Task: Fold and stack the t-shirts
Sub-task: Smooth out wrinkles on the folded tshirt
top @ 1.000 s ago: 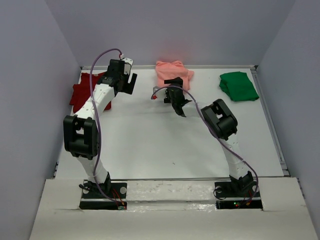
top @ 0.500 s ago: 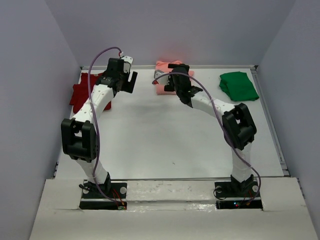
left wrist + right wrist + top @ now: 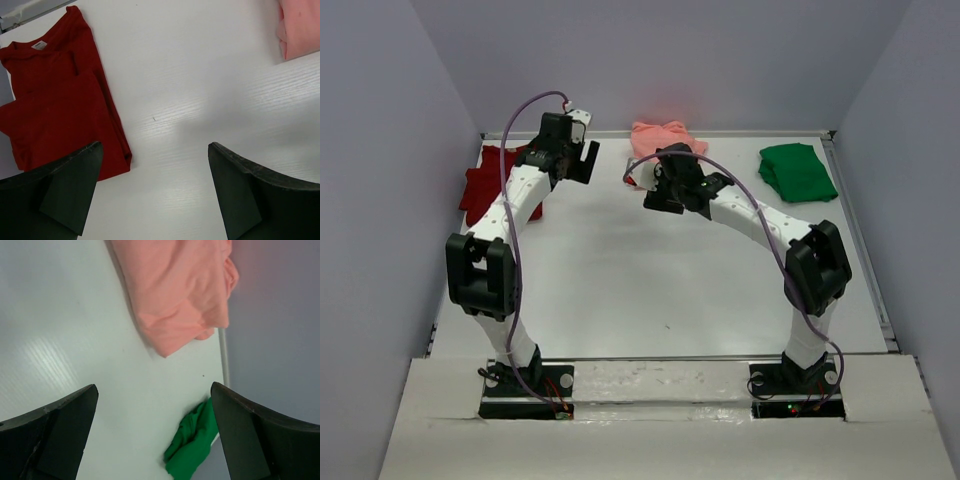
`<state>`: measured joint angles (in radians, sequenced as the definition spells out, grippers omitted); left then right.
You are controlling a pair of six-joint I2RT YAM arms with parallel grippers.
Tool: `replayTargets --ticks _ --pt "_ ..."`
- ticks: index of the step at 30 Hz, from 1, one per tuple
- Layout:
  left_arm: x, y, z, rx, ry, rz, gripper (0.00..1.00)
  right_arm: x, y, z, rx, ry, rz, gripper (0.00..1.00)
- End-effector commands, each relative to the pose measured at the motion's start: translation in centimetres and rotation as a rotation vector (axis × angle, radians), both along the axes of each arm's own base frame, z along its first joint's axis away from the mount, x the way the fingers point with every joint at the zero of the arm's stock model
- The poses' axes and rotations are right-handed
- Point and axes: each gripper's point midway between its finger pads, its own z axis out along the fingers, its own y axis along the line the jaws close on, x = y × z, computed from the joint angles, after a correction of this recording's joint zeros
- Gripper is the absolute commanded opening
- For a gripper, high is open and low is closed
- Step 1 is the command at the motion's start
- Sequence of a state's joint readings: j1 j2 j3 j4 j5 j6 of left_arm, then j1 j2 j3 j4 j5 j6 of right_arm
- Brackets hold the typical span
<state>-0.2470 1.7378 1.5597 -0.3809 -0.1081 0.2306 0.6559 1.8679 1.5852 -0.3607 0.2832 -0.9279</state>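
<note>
Three t-shirts lie along the back of the white table. The dark red one (image 3: 485, 185) (image 3: 55, 100) is spread flat at the back left. A salmon-pink one (image 3: 665, 138) (image 3: 175, 290) is bunched at the back middle, its edge also in the left wrist view (image 3: 300, 25). The bright green one (image 3: 797, 172) (image 3: 192, 445) is crumpled at the back right. My left gripper (image 3: 582, 160) (image 3: 155, 146) hovers open over bare table just right of the red shirt. My right gripper (image 3: 660, 192) (image 3: 154, 386) hangs open over the table beside the pink shirt, holding nothing.
A raised rail (image 3: 750, 134) runs along the table's back edge and another down the right side (image 3: 865, 250). Grey walls close in on the left, back and right. Purple cables loop over both arms.
My right arm has swung its elbow out to the right; its gripper went back over the pink shirt, then came forward again. My left arm has barely shifted. Both grippers stay open.
</note>
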Motion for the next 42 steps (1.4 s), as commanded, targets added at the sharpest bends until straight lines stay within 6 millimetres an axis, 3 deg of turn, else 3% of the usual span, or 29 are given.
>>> replayTargets --ticks 1,13,28,31,35,40,41,42 --pt "1.1 -0.5 0.8 0.002 -0.014 -0.012 0.99 -1.9 0.3 -3.2 0.017 0.141 0.009 1.0" --pt "1.4 -0.4 -0.4 0.02 0.007 -0.012 0.99 0.1 2.3 -9.2 0.0 0.196 0.013 0.99" --pt "1.6 -0.5 -1.2 0.022 0.019 -0.02 0.99 4.6 2.7 -11.7 -0.021 0.135 -0.014 0.97" --pt "1.6 -0.4 -1.0 0.024 0.016 -0.018 0.99 5.5 2.4 -12.1 -0.033 0.113 -0.021 0.95" --pt "1.4 -0.4 -1.0 0.025 0.016 -0.019 0.99 6.6 2.4 -12.4 -0.017 0.108 -0.035 0.8" --pt "1.4 -0.4 -0.8 0.028 0.011 -0.022 0.99 8.3 0.9 -12.9 -0.018 0.102 -0.073 0.73" --pt "1.4 -0.3 -0.9 0.029 0.014 -0.021 0.99 8.8 0.2 -13.1 -0.022 0.097 -0.088 0.64" --pt "1.4 -0.4 -0.8 0.027 0.012 -0.024 0.99 8.9 0.2 -13.2 -0.026 0.096 -0.088 0.64"
